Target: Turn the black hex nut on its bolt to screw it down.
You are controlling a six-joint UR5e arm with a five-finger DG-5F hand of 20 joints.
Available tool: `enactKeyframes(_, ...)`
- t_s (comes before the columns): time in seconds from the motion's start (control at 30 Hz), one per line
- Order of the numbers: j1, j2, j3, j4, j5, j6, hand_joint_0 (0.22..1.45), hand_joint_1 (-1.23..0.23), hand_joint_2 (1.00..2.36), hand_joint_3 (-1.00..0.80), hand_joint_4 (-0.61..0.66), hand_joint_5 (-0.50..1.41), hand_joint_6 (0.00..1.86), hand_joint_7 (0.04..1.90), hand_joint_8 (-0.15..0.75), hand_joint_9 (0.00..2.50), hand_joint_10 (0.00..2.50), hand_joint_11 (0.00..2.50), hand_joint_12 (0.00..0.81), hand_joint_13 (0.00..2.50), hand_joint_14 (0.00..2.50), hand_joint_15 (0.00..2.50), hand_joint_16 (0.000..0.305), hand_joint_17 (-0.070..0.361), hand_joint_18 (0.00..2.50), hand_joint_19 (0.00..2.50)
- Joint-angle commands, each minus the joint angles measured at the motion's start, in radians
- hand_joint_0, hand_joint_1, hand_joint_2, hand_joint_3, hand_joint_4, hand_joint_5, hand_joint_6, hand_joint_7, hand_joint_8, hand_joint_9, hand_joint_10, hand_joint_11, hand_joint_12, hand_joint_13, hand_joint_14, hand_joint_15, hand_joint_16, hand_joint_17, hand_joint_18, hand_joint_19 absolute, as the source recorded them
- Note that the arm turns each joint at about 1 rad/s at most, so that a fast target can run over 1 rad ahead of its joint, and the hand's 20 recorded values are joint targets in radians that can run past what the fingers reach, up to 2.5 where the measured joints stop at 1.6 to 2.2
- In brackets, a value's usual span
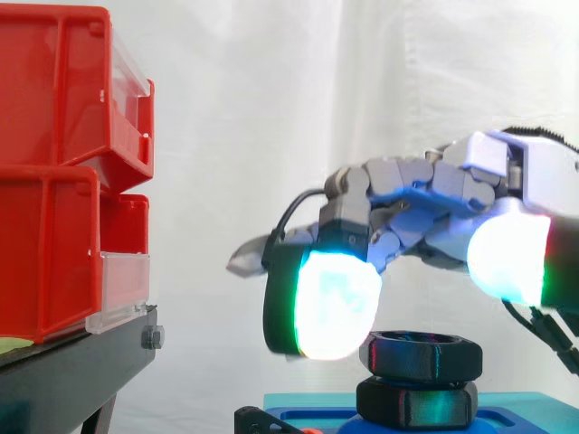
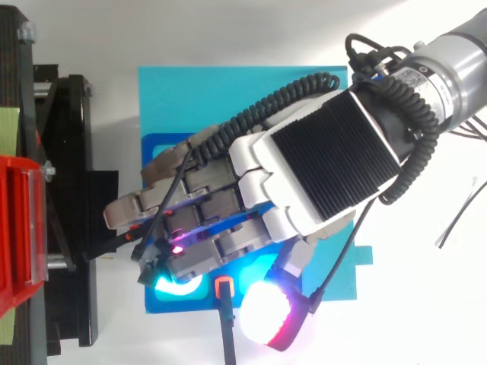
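A black hex nut (image 1: 421,354) sits on its bolt above a second black hex piece (image 1: 416,402), both standing on a blue base (image 1: 507,411). My hand (image 1: 434,194) hovers over the nut with its fingers stretched left and only slightly bent, holding nothing. One glowing fingertip (image 1: 335,303) hangs just left of the nut at the level of its top. The glowing thumb pad (image 1: 507,258) is above and to the right of it. From above, the hand (image 2: 304,175) covers the nut and much of the blue base (image 2: 175,91).
Stacked red bins (image 1: 63,181) stand on a black stand (image 1: 81,362) to the left, also seen from above (image 2: 68,190). A small black and orange part (image 2: 222,287) sits at the base's near edge. A white curtain hangs behind.
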Motion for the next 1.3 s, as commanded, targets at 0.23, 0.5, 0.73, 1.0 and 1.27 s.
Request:
enactKeyframes(0.23,-0.004,-0.021,0.0,0.026,-0.001,0.002,0.53,-0.26,1.0,-0.5,0.2,-0.05,0.5,1.18,0.288,0.74,0.01,0.32,0.289,0.36,0.0,0.09,0.046,0.105,0.43,0.52)
enactKeyframes(0.5,-0.022,-0.022,0.0,0.019,-0.021,0.002,0.53,-0.26,1.0,-0.5,0.21,-0.04,0.52,1.23,0.29,0.74,0.01,0.33,0.291,0.37,0.0,0.08,0.047,0.105,0.44,0.52)
enactKeyframes(0.73,-0.029,-0.022,0.0,0.015,-0.03,0.001,0.53,-0.26,1.0,-0.5,0.21,-0.05,0.62,1.07,0.293,0.75,0.01,0.32,0.291,0.37,0.0,0.09,0.047,0.105,0.44,0.52)
enactKeyframes(1.0,-0.044,-0.022,0.0,0.016,-0.053,0.001,0.53,-0.26,1.0,-0.5,0.22,-0.06,0.62,1.06,0.294,0.75,0.01,0.32,0.291,0.38,0.0,0.08,0.047,0.105,0.45,0.52)
enactKeyframes(1.27,-0.064,-0.021,0.0,0.023,-0.073,0.001,0.53,-0.26,1.0,-0.5,0.23,-0.06,0.6,1.09,0.294,0.75,0.01,0.32,0.292,0.38,0.0,0.09,0.047,0.106,0.45,0.52)
